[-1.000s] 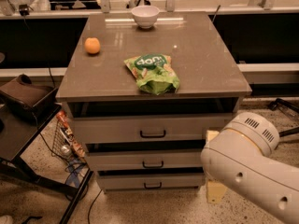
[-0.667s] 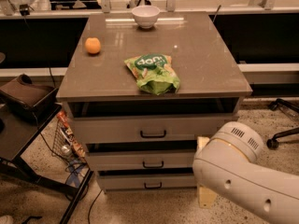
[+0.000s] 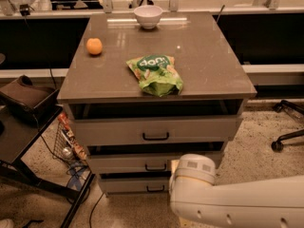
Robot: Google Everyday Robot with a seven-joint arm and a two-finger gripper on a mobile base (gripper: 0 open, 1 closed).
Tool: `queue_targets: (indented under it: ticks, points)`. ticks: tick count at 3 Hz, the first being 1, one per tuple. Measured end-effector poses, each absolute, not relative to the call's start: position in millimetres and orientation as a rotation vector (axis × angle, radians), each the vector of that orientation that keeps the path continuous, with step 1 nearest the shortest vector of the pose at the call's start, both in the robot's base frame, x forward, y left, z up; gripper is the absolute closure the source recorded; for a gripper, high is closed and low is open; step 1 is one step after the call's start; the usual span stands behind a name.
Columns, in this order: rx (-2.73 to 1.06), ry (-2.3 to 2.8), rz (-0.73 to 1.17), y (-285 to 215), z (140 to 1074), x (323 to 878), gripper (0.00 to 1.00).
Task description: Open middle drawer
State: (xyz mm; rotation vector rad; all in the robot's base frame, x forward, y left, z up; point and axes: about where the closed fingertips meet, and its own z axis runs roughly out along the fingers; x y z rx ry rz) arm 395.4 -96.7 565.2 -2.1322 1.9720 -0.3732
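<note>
The grey cabinet has three drawers. The middle drawer [image 3: 123, 163] has a medium-height grey front and a small black bar handle [image 3: 156, 167] at its centre. Its front stands about in line with the drawers above and below, and a dark gap runs above it. My white arm [image 3: 237, 203] reaches in from the lower right, and its rounded joint [image 3: 192, 172] covers the right part of the middle and bottom drawer fronts. My gripper is out of view; only the arm shows.
The top drawer [image 3: 109, 129] and bottom drawer [image 3: 128, 185] have like handles. On the cabinet top [image 3: 209, 65] lie a green snack bag [image 3: 156, 74], an orange [image 3: 94, 46] and a white bowl [image 3: 147, 16]. A dark side table [image 3: 19, 127] stands left, and a chair base [image 3: 287, 127] right.
My arm has swung left and lower across the bottom right, and its joint now sits in front of the right part of the lower drawers. The drawers have not moved.
</note>
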Motion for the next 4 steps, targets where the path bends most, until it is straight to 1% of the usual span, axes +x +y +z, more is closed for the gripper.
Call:
queue_targets:
  ticks: [1, 2, 4]
  points:
    - [-2.156, 1.954, -0.343, -77, 522, 400, 0.00]
    - [-2.063, 1.987, -0.361, -53, 469, 436, 0.00]
    - [-2.049, 2.002, -0.362, -51, 458, 447, 0.00]
